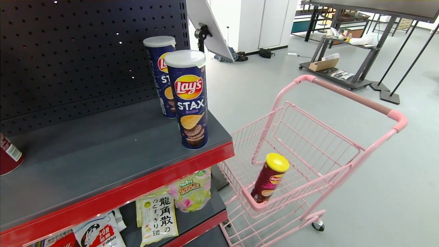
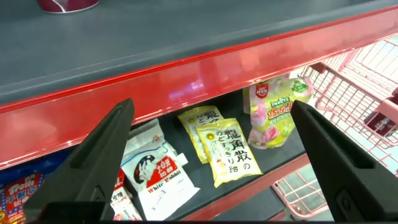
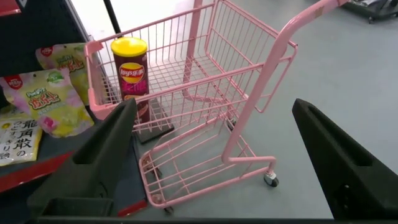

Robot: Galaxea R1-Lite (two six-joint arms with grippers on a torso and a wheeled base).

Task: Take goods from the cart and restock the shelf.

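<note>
A maroon chip can with a yellow lid [image 1: 270, 177] [image 3: 132, 73] stands leaning in the front corner of the pink cart [image 1: 360, 99] [image 3: 273, 68]. Two dark blue chip cans [image 1: 189, 99] [image 1: 161, 73] stand upright at the right end of the grey top shelf [image 1: 85, 151]. My left gripper [image 2: 211, 165] is open, low in front of the shelf's red edge [image 2: 186, 68], facing the snack bags below. My right gripper [image 3: 217, 168] is open too, held off from the cart's side with nothing between its fingers.
A red can [image 1: 8, 156] [image 2: 65, 5] stands at the shelf's left end. Snack bags [image 1: 159, 214] [image 2: 233, 152] [image 3: 46, 99] lie on the lower shelf. Black stands and a low rack [image 1: 343, 51] sit across the grey floor behind the cart.
</note>
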